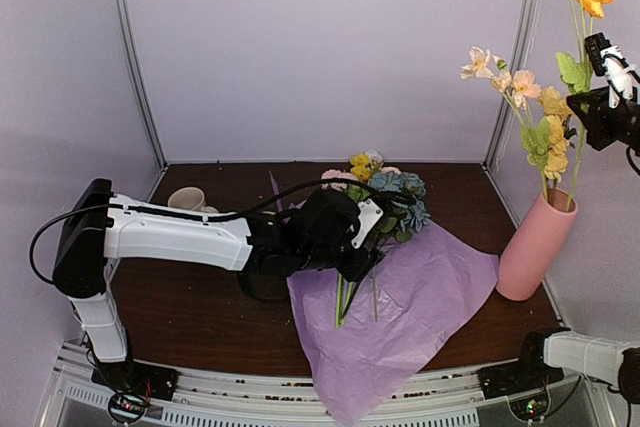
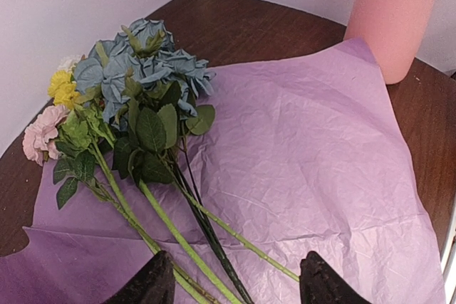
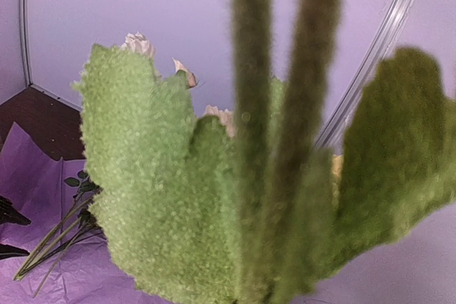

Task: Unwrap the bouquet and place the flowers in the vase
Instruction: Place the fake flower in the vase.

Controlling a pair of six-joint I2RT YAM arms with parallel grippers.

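Clearly, from above, the chief risk sits at the vase (image 1: pixel 533 247). The right pincer (image 1: pixel 588 112) is up at the far right, closed, as far as can be made out, on the stems of the standing flowers (image 1: pixel 545 139) set in it. A sideways pull could topple that tall cylinder, which looks to lean in this view, onto the bench (image 1: pixel 200 307). The left arm reaches flat across to the middle, the left pincer (image 1: pixel 356 265) angled down over the loose flowers (image 1: pixel 395 192) lying on the spread tissue paper (image 1: pixel 430 297). At the left wrist, the fingers (image 2: pixel 146 284) stand apart and empty, straddling the green stems (image 2: pixel 178 236). Closing here might catch only some stems, or pinch the paper and drag the sheet. The right wrist view is filled with blurred leaves (image 3: pixel 157 190), so its fingers cannot be seen.
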